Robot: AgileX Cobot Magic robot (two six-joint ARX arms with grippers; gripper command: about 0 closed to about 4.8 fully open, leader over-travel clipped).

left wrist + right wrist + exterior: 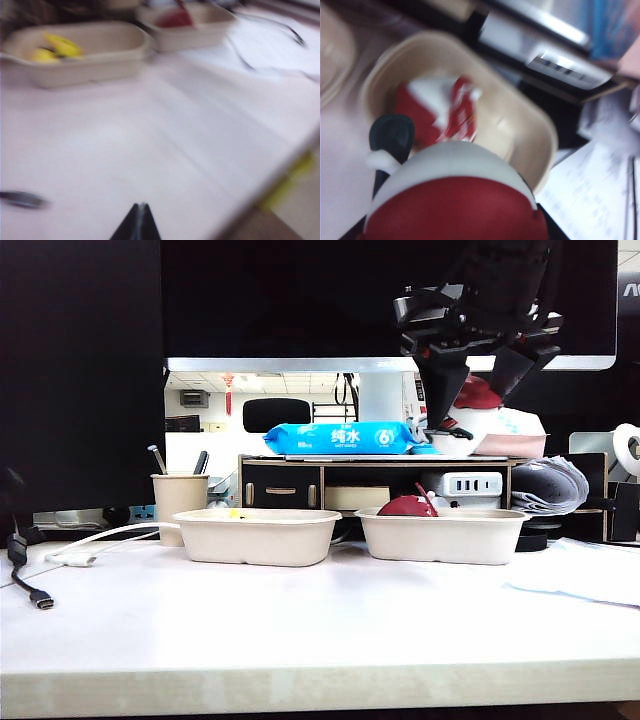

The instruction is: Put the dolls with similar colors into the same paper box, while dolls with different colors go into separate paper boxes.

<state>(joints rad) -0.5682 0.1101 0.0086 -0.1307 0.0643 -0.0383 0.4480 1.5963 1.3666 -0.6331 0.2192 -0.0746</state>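
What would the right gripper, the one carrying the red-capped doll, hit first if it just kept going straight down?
Probably the red-capped doll already lying in the right paper box. The right gripper holds its white doll directly above that box, though depth is hard to judge.

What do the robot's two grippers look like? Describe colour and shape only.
The right gripper is black and blocky, with two dark tapering fingers. Only a black pointed tip of the left gripper shows, blurred.

My left gripper (139, 222): motion-blurred, cut off at frame edge. Held white doll (452, 200): cropped, hiding my right fingers.
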